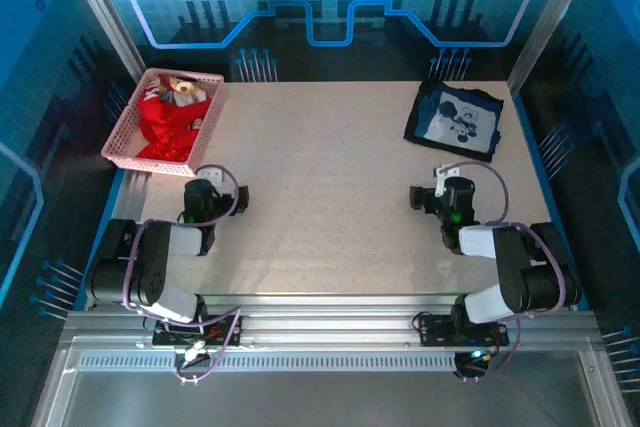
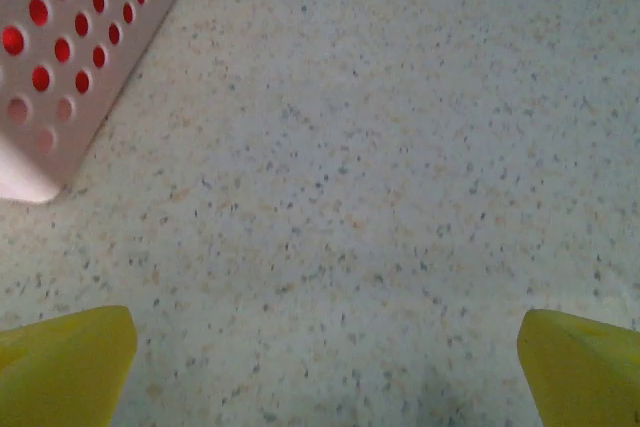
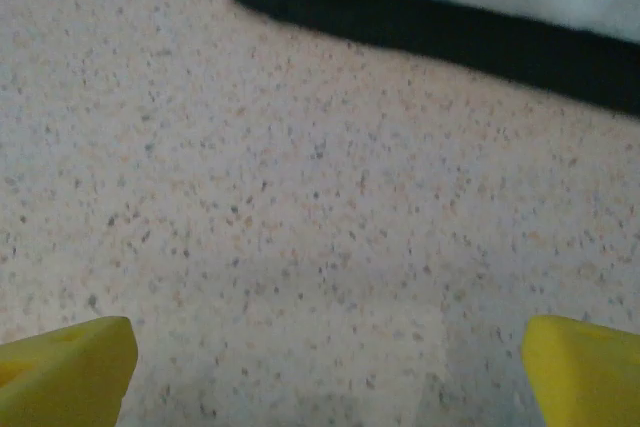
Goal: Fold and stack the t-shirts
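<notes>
The red t-shirt with a brown teddy-bear print lies crumpled inside the pink basket at the far left. The dark navy t-shirt with a white-and-black graphic lies folded flat at the far right of the table; its near edge crosses the top of the right wrist view. My left gripper rests low near the basket, open, its yellow fingertips wide apart over bare table. My right gripper sits just short of the navy shirt, open, with nothing between its fingertips.
The basket's perforated pink corner shows at the upper left of the left wrist view. The speckled tabletop stretches between the two arms. Metal frame posts and blue panels ring the table.
</notes>
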